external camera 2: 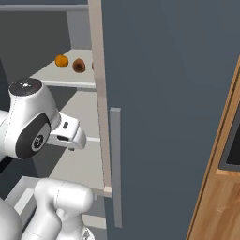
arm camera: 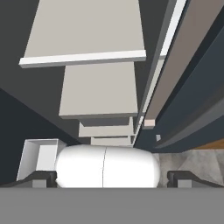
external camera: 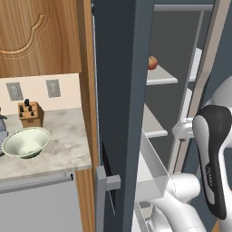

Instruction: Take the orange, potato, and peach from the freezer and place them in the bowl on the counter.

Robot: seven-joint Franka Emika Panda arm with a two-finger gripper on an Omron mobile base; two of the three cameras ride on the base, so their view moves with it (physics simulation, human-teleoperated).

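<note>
My tool [arm camera: 107, 179] hangs released in front of the open freezer [external camera 2: 164, 93], below the shelf [external camera 2: 61, 75] carrying the orange [external camera 2: 61, 61] and potato [external camera 2: 79, 65].

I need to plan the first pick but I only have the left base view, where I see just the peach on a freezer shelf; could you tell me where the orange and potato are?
Observer: The orange and potato lie side by side, apart, on the upper shelf in the right base view.
Operator: Thank you. Is the gripper holding anything?
Observer: No; in the hand view the fingertips stand wide apart with nothing between them.
Operator: Is the bowl empty?
Observer: Your view shows it: the bowl on the counter holds nothing.
</note>
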